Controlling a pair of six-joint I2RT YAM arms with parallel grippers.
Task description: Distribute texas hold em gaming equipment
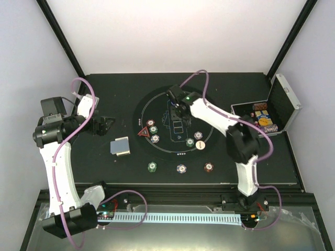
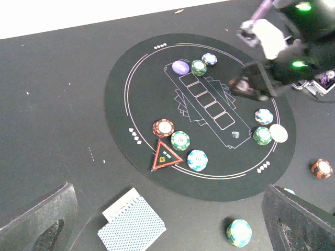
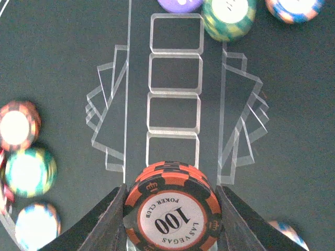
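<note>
Over the black mat (image 1: 157, 104) centre, right gripper (image 1: 178, 107) pinches an orange-red and black 100 chip, seated squarely between both jaws. Left gripper (image 1: 103, 124) jaws spread wide, just off the mat's left edge, near the playing cards (image 1: 120, 146).

- The place is a robot test cell in a lab. Plain white wall panels (image 1: 172, 31) close in the far edge and both side edges of the black surface (image 1: 104, 172).
- Black frame posts (image 1: 60, 36) rise from its far corners.
- The left arm (image 1: 56, 167) and right arm (image 1: 246, 172) are bolted at the near edge, by a perforated strip (image 1: 172, 217), with purple cables (image 1: 200, 71) looping loose.
- A round mat (image 1: 167, 149), chips (image 1: 181, 168) and cards (image 1: 120, 146) lie on the bare surface among this machinery.
</note>
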